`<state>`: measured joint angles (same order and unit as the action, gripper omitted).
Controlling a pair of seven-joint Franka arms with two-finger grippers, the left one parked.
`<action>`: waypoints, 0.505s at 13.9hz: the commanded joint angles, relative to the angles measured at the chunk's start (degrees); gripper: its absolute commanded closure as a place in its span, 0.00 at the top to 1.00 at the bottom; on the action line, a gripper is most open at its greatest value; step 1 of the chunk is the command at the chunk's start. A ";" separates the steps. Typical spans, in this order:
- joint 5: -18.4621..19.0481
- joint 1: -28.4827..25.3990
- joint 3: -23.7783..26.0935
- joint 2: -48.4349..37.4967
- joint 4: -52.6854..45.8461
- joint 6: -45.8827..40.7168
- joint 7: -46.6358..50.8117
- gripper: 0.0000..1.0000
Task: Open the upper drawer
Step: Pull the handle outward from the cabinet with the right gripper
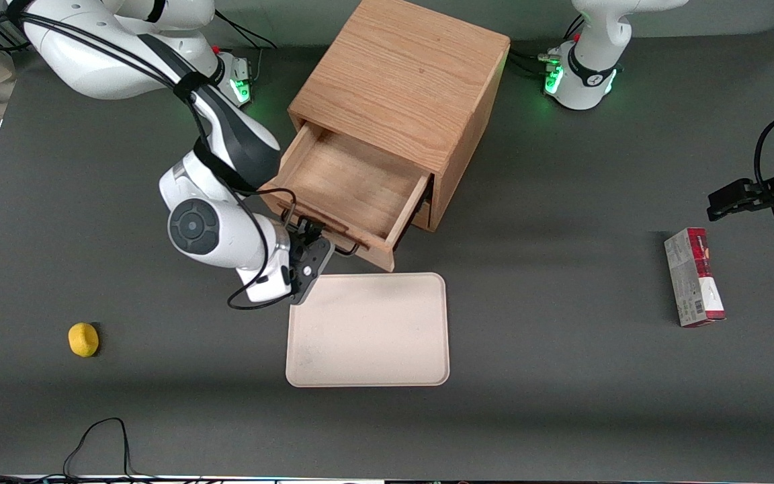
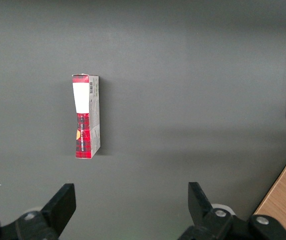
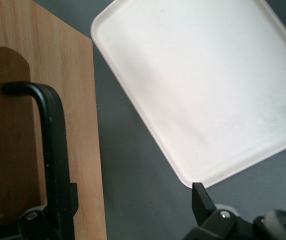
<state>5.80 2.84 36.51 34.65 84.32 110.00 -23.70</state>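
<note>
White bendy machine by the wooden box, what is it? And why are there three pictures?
It is a robot arm with a two-finger hand at its end. One picture looks down on the whole table from the front; the other two come from small cameras on the arms' wrists. The hand is at the black handle of the upper drawer, fingers open, holding nothing. That drawer sticks out of the wooden cabinet and looks empty. On the table lie a pale tray, a small yellow lump and a red box.
</note>
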 commanded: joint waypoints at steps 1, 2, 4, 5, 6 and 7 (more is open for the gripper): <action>3.17 -0.11 -2.58 0.60 -4.85 -1.28 0.15 1.00; 3.08 -0.11 -2.67 0.68 -5.30 -1.28 0.06 1.00; 2.38 -0.11 -2.85 1.30 -6.18 -1.28 0.50 1.00; 2.20 -0.11 -2.85 1.39 -6.18 -1.36 0.50 1.00; 2.29 -0.11 -2.85 1.30 -6.27 -1.36 0.41 1.00; 2.55 0.06 -2.93 1.30 -6.53 -1.36 -0.11 1.00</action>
<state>7.29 3.26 33.38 34.77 79.97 109.68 -23.86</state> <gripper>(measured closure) 0.000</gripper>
